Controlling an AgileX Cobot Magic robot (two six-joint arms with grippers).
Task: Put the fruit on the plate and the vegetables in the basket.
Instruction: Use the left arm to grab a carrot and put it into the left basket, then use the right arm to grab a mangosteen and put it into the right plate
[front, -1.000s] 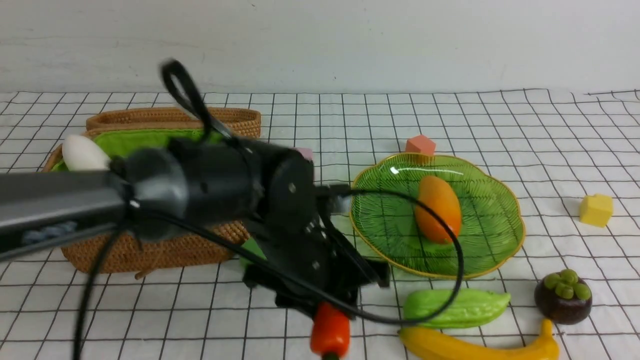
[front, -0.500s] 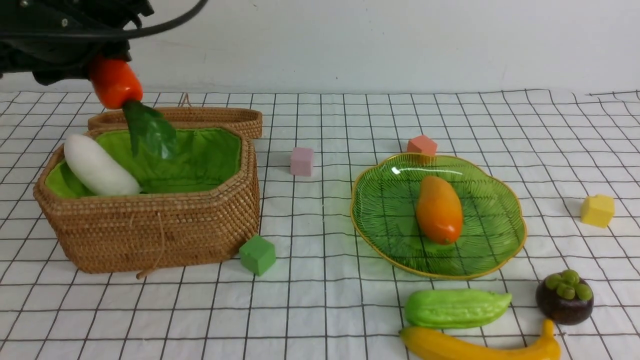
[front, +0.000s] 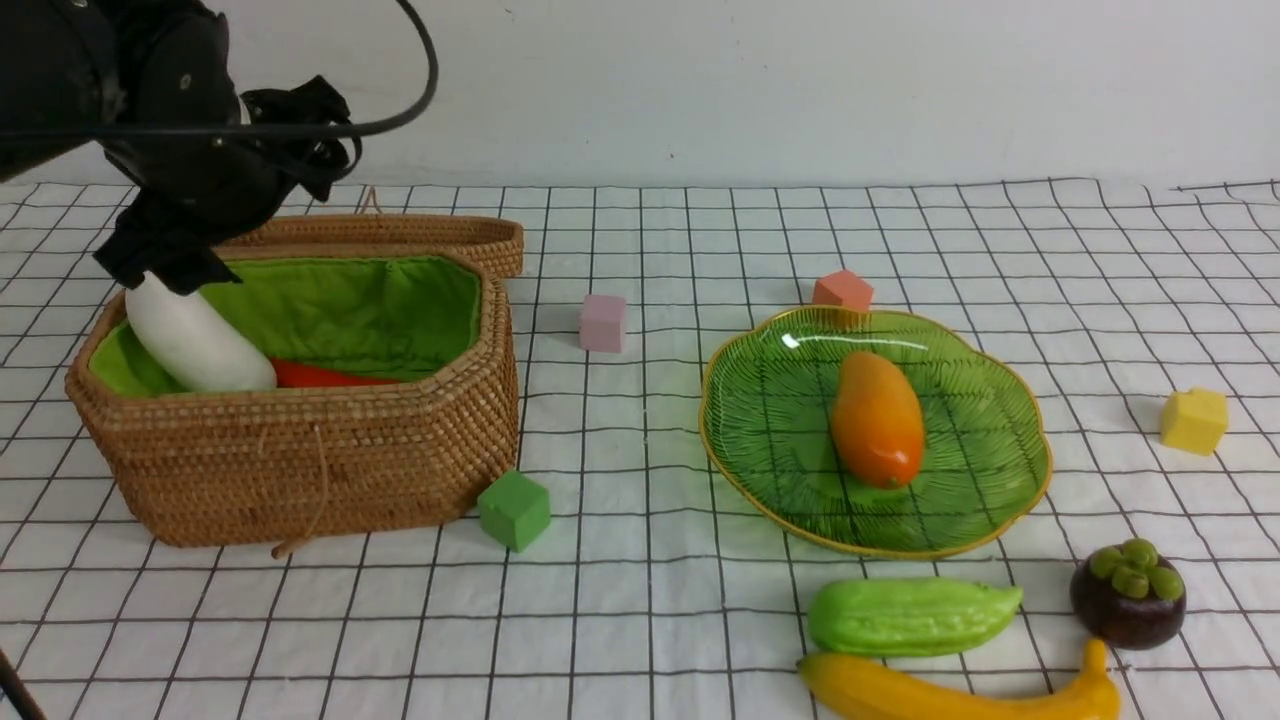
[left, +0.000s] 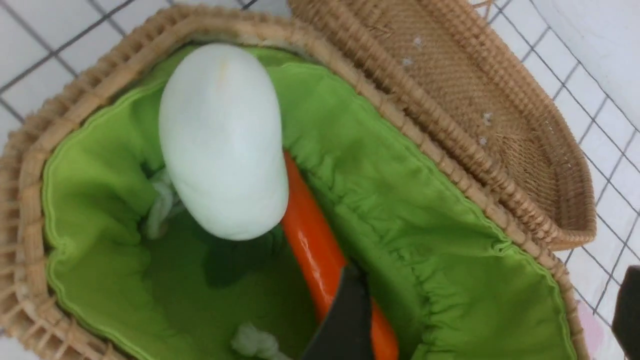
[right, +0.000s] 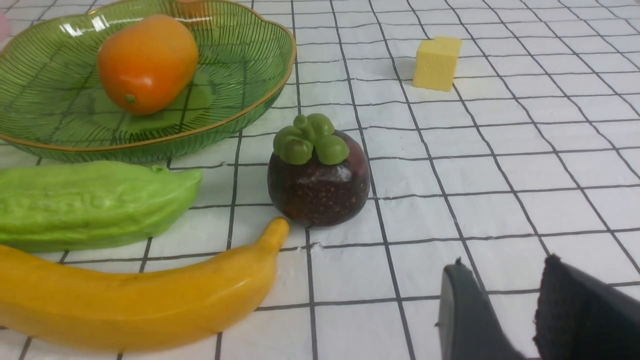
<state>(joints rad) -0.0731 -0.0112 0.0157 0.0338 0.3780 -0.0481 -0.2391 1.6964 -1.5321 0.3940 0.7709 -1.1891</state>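
Shows left gripper (left: 490, 295) above basket (front: 300, 470), jaws wide apart and empty, radish (left: 222, 140) and red pepper (left: 320, 240) lying inside; mango (front: 877, 420) on plate (front: 770, 420), gourd (front: 912, 615), banana (front: 950, 690) and mangosteen (front: 1127, 597) on the cloth (front: 640, 620) near plate. Shows right gripper (right: 505, 270) near mangosteen, jaws partly apart, holding nothing. Probably light, stiff, glossy plastic all round, so slippery: grab gourd across its fat middle, banana mid-length, mangosteen round the belly

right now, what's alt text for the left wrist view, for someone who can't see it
A white radish and a red-orange pepper lie touching inside a woven basket lined with bright green cloth, its lid folded open beside it. The open left gripper hangs over the basket.
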